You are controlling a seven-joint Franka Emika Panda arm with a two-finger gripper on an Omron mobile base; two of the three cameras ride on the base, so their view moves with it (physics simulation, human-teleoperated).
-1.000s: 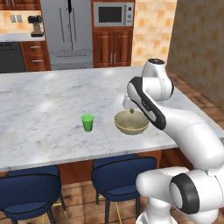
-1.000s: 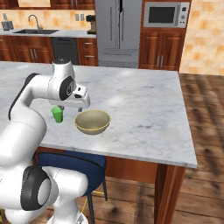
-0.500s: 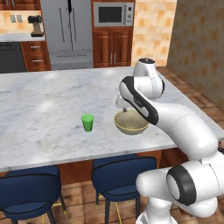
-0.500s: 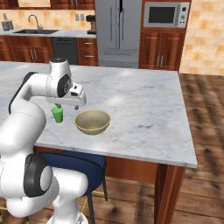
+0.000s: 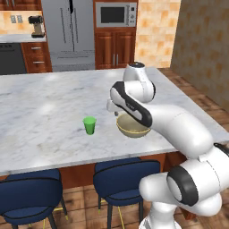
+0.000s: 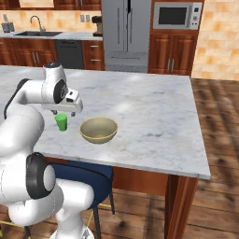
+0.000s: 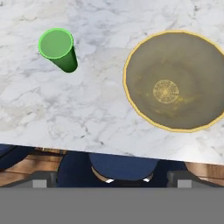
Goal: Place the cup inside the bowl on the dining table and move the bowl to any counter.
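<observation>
The cup [image 7: 58, 49] is stood upright on the dining table [image 5: 40, 112], apart from the bowl [image 7: 177, 81] and near the table edge above the blue stools [image 5: 123, 181]. The bowl is likewise set on the marble, mouth upward and with nothing in it, so it is ready to receive the cup. The two items are positioned near each other but not touching, which leaves free space around the cup for the fingers to be lowered on either side. The gripper [image 6: 65, 108] is held above the marble, between cup and bowl as seen from the base views, and nothing is gripped; the jaws are spread to their widest. In the hand view both items are seen from overhead, the cup off to one side and the bowl to the other, which indicates that the hand is pointed downward and has not been centred on the cup. The wide opening is judged to be kept so that the cup's body can be straddled without contact. A sideways shift toward the cup is judged to be required before any descent. Care should be taken with the light, narrow cup, since it is considered easily tipped by an off-centre finger.
</observation>
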